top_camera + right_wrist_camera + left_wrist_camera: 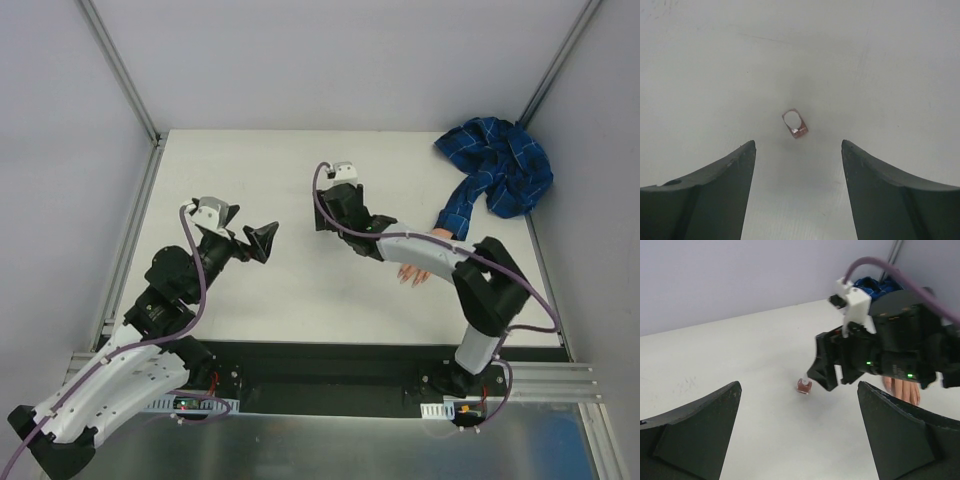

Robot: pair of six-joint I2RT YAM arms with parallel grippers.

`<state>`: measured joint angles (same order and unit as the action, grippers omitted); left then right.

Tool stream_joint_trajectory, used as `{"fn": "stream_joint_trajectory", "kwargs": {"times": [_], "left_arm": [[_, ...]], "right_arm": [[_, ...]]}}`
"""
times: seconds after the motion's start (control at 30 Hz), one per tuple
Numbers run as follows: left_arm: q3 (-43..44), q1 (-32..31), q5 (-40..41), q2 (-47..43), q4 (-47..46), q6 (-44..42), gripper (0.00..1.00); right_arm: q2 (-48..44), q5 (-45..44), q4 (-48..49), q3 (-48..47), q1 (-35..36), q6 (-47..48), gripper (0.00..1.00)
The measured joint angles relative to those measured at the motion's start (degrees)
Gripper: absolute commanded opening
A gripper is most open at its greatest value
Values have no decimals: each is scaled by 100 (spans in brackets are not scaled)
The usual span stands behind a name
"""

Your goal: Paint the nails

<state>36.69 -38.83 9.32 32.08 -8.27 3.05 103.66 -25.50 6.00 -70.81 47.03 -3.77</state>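
The right arm (440, 256) covered most of the hand (418, 272) — only finger ends showed, and the nails (409, 279) seemed too small to judge.

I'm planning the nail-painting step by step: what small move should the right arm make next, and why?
Probably lower the right tool and close it on the little bottle. Its jaws stand open, the bottle stands free on the table just ahead of them, cap on, so no painting can begin yet.
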Motion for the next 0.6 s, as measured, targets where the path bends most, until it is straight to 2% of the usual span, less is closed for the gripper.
{"fn": "stream_joint_trajectory", "kwargs": {"times": [0.23,0.4,0.57,0.6], "left_arm": [[-9,334,11,105,-4,118,99],[-9,369,-127,284,-7,153,99],[-52,369,-459,387,-116,256,99],[-83,369,-525,391,-170,293,99]], "right_arm": [[-1659,-83,-162,1123,0,-50,77],[-3351,-129,-599,2020,22,-299,84],[-5499,-192,-1773,2970,238,-831,100],[-5803,-190,-1993,3075,273,-931,97]]}}
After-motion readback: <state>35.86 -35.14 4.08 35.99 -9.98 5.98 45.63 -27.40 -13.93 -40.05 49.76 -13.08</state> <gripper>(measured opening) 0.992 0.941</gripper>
